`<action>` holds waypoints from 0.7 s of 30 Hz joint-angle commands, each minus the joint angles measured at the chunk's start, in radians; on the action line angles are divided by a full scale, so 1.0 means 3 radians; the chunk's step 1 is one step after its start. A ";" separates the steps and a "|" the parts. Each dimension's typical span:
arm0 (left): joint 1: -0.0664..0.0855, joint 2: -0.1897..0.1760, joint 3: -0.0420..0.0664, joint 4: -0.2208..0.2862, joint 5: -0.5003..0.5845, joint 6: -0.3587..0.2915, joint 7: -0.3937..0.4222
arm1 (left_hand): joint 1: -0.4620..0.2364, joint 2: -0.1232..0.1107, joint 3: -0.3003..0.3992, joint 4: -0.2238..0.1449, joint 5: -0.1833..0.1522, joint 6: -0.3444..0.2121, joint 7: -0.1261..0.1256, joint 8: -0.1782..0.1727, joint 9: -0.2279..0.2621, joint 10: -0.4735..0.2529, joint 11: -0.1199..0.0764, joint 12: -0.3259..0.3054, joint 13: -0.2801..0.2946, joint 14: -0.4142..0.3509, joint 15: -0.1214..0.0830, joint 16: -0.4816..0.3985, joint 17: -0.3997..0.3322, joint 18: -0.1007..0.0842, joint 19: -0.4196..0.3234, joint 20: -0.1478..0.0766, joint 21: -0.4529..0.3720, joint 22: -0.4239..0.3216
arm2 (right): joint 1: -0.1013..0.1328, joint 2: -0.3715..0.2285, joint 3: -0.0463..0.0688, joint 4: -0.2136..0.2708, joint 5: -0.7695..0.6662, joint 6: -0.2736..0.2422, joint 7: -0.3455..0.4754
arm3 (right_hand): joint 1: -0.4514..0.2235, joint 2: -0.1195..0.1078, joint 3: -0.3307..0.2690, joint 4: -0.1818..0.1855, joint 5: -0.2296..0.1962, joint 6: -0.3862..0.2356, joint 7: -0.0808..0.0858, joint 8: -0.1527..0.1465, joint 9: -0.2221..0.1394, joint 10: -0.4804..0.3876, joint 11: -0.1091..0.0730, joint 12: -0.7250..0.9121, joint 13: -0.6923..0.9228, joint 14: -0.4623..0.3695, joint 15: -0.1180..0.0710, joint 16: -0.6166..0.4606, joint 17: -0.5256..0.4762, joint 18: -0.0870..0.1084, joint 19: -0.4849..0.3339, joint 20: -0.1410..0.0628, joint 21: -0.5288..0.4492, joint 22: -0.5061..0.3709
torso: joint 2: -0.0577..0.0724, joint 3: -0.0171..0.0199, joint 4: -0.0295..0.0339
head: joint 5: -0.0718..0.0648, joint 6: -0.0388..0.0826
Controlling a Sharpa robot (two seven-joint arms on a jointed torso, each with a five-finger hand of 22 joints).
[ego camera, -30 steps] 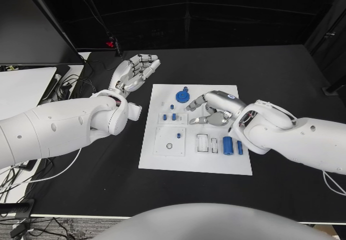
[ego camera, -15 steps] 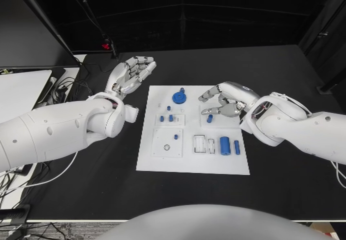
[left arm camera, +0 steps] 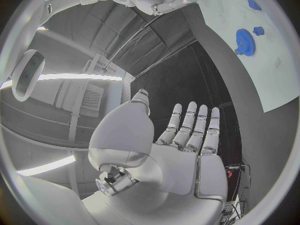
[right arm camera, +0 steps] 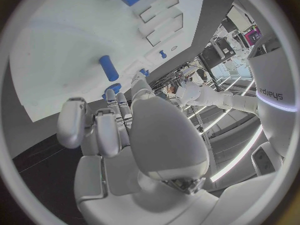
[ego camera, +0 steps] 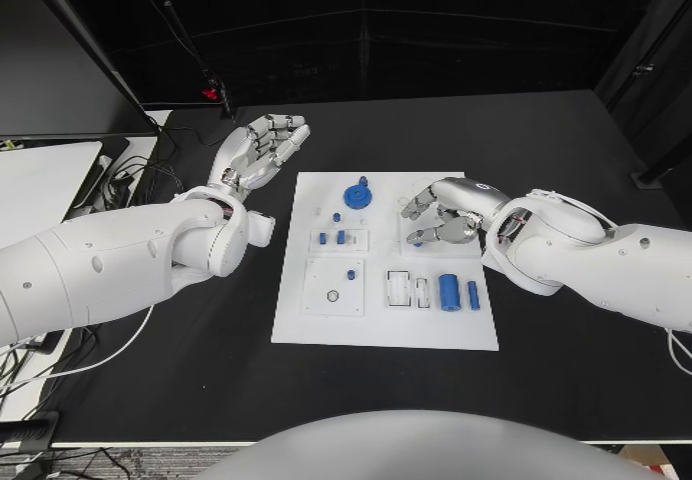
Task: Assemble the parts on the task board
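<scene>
One task board; two hands, nothing held

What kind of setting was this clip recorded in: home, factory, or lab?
Most likely a robotics lab or test bench: a black table holding a white task board with small blue parts, loose cables at the table's side, and dark curtains behind.
</scene>
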 commanded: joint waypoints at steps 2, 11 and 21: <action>0.0004 0.0004 0.0003 -0.0002 0.0004 0.0016 0.0425 | -0.0003 0.0028 -0.0021 -0.0007 0.0017 -0.0020 0.0486 0.0016 -0.0005 -0.0018 -0.0004 0.0014 -0.0005 -0.0023 -0.0004 0.0014 -0.0003 -0.0060 0.0015 0.0008 0.0020 -0.0003 | 0.0001 0.0013 0.0002 0.0006 -0.0220 0.0198 -0.0292 | -0.0003 -0.0019 0.0029 0.0007 0.0012 0.0042 -0.0004 0.0020 0.0004 0.0005 -0.0003 0.0048 0.0006 0.0078 -0.0009 -0.0012 -0.0003 0.0007 -0.0008 -0.0017 -0.0023 0.0029 | 0.0001 0.0000 0.0002 | 0.0004 0.0008; 0.0003 0.0006 0.0003 -0.0005 0.0004 0.0018 0.0423 | -0.0003 0.0028 -0.0021 -0.0007 0.0017 -0.0020 0.0486 0.0016 -0.0005 -0.0018 -0.0004 0.0014 -0.0005 -0.0023 -0.0004 0.0014 -0.0003 -0.0060 0.0015 0.0008 0.0020 -0.0003 | -0.0003 0.0040 0.0002 0.0007 -0.0283 0.0305 -0.0450 | 0.0014 -0.0013 0.0067 -0.0005 0.0010 0.0143 -0.0020 0.0064 0.0012 0.0136 -0.0021 0.0174 0.0010 0.0079 -0.0021 -0.0017 -0.0007 0.0009 -0.0009 -0.0024 -0.0030 0.0023 | 0.0000 0.0000 0.0000 | 0.0008 -0.0001; 0.0002 0.0012 0.0003 -0.0010 0.0004 0.0021 0.0422 | -0.0003 0.0028 -0.0021 -0.0007 0.0017 -0.0020 0.0486 0.0016 -0.0005 -0.0018 -0.0004 0.0014 -0.0005 -0.0023 -0.0004 0.0014 -0.0003 -0.0060 0.0015 0.0008 0.0020 -0.0003 | -0.0003 0.0068 0.0002 0.0007 -0.0327 0.0341 -0.0536 | 0.0051 0.0017 0.0104 -0.0005 0.0008 0.0350 -0.0067 0.0144 0.0028 0.0301 -0.0067 0.0241 -0.0008 0.0075 -0.0058 -0.0036 -0.0043 0.0017 -0.0017 -0.0055 -0.0055 0.0003 | 0.0000 -0.0002 0.0000 | 0.0001 -0.0010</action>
